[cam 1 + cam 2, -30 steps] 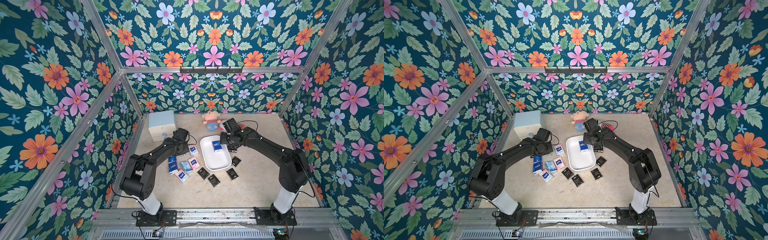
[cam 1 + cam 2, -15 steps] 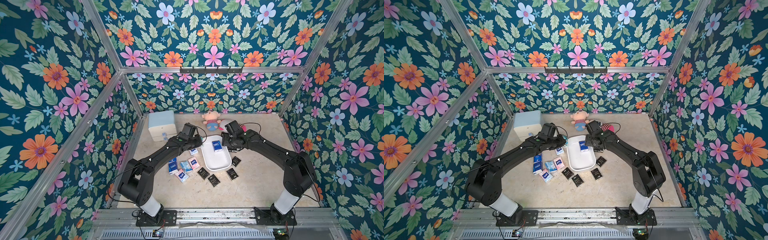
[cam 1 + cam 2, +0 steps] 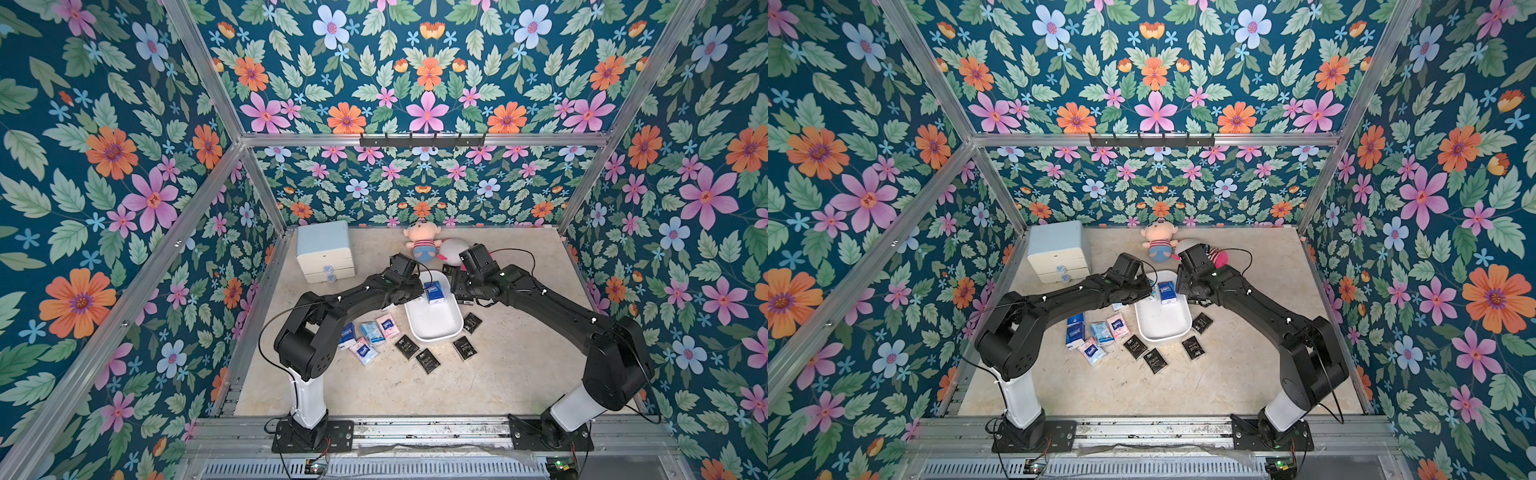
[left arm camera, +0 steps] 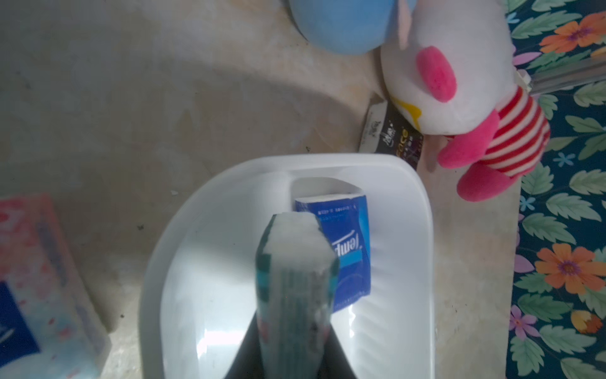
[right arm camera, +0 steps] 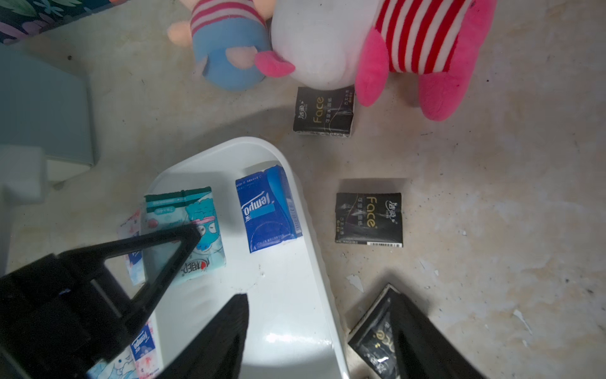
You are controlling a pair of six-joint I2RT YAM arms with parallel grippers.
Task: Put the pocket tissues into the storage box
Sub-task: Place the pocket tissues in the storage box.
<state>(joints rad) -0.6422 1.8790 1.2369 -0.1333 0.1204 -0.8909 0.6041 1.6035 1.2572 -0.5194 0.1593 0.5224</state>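
The storage box point(image 3: 432, 328) point(image 3: 1160, 328) is a white tub in mid-table, with one blue pocket tissue pack point(image 3: 434, 292) point(image 5: 267, 210) lying at its far end. My left gripper point(image 4: 295, 331) point(image 3: 417, 291) is shut on a teal-and-white tissue pack point(image 4: 295, 262) point(image 5: 187, 226), held edge-up over the box's far left part. The right gripper point(image 5: 318, 295) point(image 3: 457, 291) stands open astride the box's right wall point(image 5: 323, 279), one finger over the inside, the other over a black pack point(image 5: 373, 341) on the table.
Blue and pink packs point(image 3: 370, 336) lie left of the box, several black ones point(image 3: 428, 359) in front and to its right, one more point(image 5: 323, 110) point(image 5: 369, 218) behind. Two plush dolls point(image 3: 422, 243) point(image 3: 453, 251) and a cream cabinet point(image 3: 324, 253) stand at the back.
The left arm has swung right and forward, carrying its pack from beside the cabinet to over the box. My right gripper has shifted slightly right, off the box's far end.
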